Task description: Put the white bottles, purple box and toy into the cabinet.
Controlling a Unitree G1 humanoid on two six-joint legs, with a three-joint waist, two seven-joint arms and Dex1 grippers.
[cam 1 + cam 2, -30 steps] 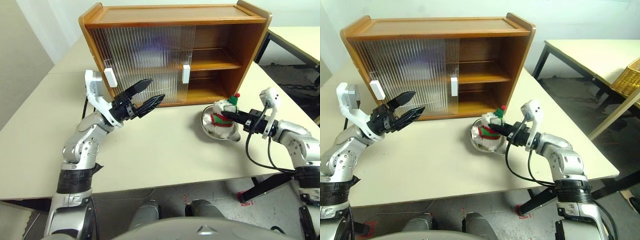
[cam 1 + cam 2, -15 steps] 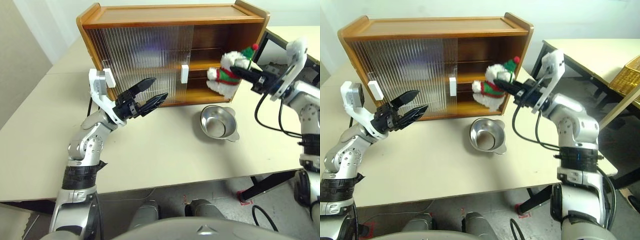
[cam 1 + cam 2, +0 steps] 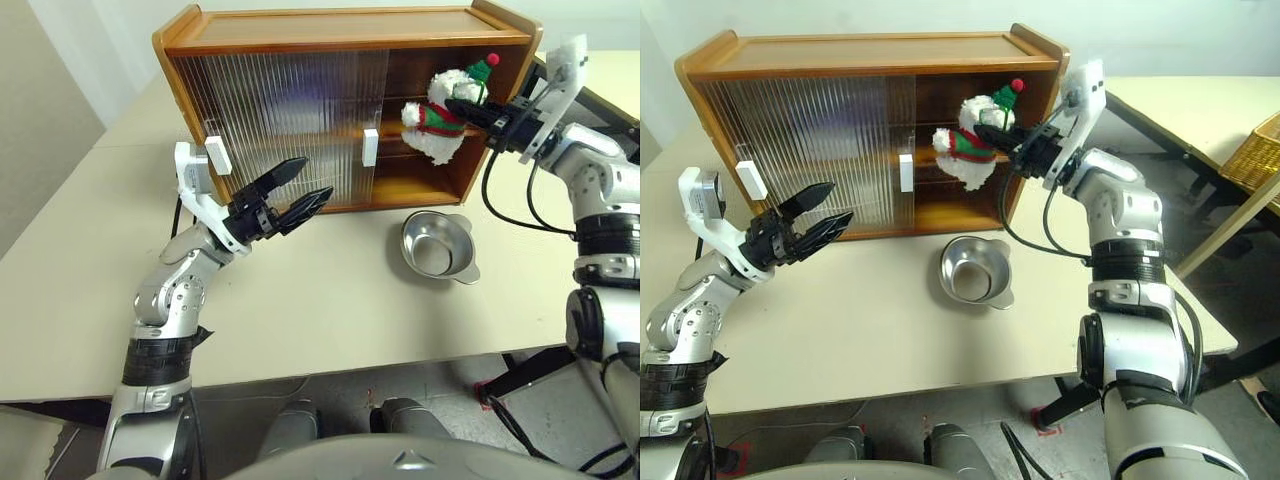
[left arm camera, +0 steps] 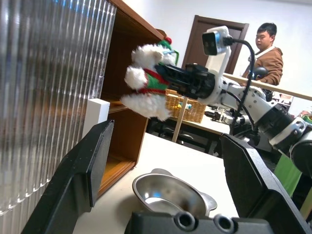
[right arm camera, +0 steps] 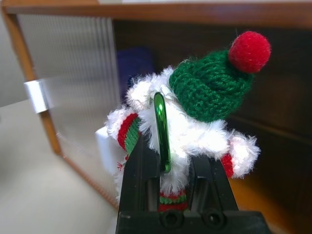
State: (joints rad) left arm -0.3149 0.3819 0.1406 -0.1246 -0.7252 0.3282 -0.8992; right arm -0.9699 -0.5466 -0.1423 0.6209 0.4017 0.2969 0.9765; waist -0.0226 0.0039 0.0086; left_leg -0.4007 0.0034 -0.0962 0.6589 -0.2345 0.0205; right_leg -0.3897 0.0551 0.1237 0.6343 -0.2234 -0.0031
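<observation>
Left gripper [image 3: 296, 199]: I am holding it over the table [image 3: 300, 300] in front of the closed sliding door, fingers spread wide and carrying nothing.

Metal bowl [image 3: 437, 246]: it is sitting on the table just in front of the cabinet's open side, with nothing in it.

Right gripper [image 3: 1018, 141]: I am pinching the toy [image 3: 436, 118] between its fingers, which are pressing into the plush from both sides.

Toy position: I am holding it in the air at the open right half of the cabinet [image 3: 340, 30], about level with the upper shelf; I judge it is not yet resting on any shelf.

Progress: I am partway through placing the toy. Setting it down and letting go are what is left for it.

White bottles and purple box: a dark blue-purple patch is showing through the ribbed door, but I cannot tell what it is, so I am counting these as unconfirmed.
</observation>
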